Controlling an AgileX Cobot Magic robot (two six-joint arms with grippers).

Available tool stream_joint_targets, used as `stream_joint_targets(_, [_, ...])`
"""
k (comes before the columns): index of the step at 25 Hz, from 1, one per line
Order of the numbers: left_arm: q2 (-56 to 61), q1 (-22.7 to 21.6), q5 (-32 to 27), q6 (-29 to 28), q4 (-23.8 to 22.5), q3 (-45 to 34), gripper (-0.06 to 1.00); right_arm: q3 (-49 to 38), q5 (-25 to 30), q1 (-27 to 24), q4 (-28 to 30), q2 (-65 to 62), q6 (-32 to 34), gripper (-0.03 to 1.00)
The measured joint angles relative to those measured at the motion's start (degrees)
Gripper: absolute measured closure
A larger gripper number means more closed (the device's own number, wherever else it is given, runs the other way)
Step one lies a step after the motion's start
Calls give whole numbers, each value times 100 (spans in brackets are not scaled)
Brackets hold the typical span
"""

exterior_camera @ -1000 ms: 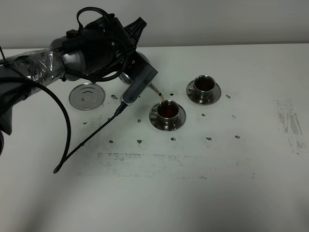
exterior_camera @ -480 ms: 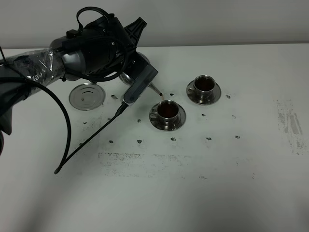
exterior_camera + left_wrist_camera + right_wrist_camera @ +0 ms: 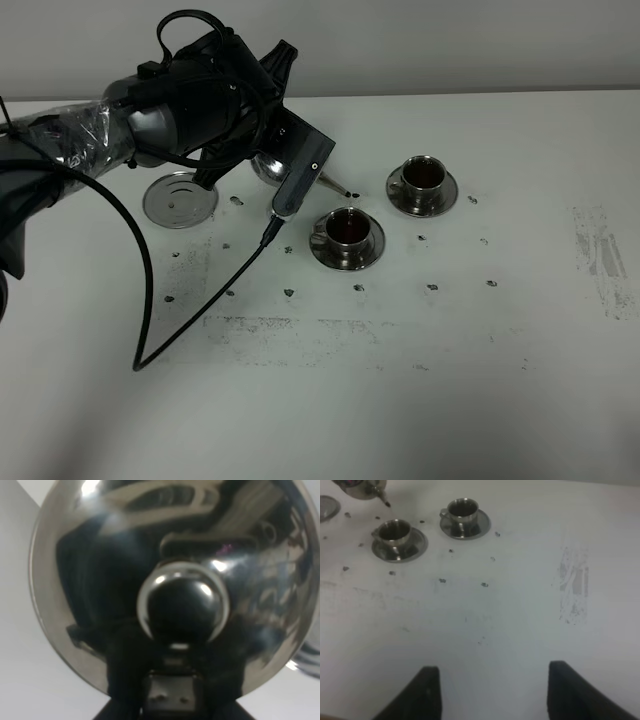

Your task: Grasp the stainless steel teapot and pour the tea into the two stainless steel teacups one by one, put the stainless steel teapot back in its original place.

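Left end effector (image 3: 268, 150) gripping teapot (image 3: 272, 170)

A white worktop (image 3: 420, 400) fills the scene, dotted with small dark specks and scuffed grey patches at the right and near centre. A plain pale wall (image 3: 450, 45) runs behind its far edge.

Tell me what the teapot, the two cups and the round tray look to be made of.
Teapot: polished metal, likely stainless steel; its domed lid mirrors the camera rig.
Near cup and far cup, with saucers: the same shiny silver metal, bright highlights on the rims.
Round tray: flat silvery metal with concentric rings, a duller sheen.
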State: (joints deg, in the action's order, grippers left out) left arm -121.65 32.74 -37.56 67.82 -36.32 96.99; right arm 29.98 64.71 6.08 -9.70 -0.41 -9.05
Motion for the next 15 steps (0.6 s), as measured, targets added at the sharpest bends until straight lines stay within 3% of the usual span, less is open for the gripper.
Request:
stream_joint_targets(9, [194, 0, -241, -2842, 903, 0, 76, 0, 0, 0, 0, 0, 0, 51])
stream_joint_targets(15, [294, 0, -1156, -4673, 1525, -11, 76, 0, 0, 0, 0, 0, 0, 51])
